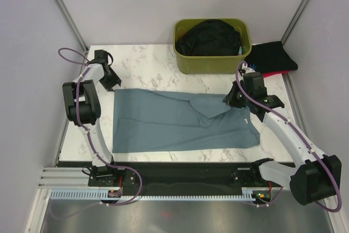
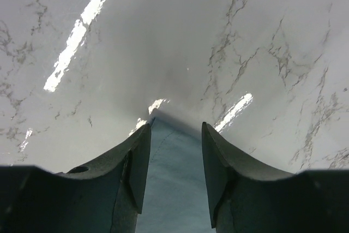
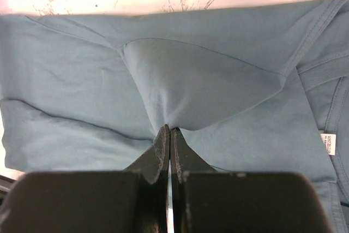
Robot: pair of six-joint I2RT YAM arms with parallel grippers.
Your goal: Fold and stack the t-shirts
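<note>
A large teal-blue t-shirt [image 1: 174, 124] lies spread flat across the middle of the marble table [image 1: 147, 64]. My left gripper [image 1: 110, 83] hovers at the shirt's far left corner. In the left wrist view that gripper [image 2: 175, 135] is open, and the corner of the teal shirt [image 2: 174, 178] lies on the table between the fingers, untouched. My right gripper [image 1: 232, 100] is at the shirt's far right side. It [image 3: 170, 130] is shut on a pinch of teal fabric [image 3: 202, 80], which rises in a tent. A black t-shirt [image 1: 210, 37] fills the bin.
The olive-green bin [image 1: 188, 61] stands at the back centre-right. A folded black shirt [image 1: 275, 55] rests on a red one [image 1: 279, 73] at the back right corner. Grey walls close in both sides. The arm bases and a black rail [image 1: 174, 175] line the near edge.
</note>
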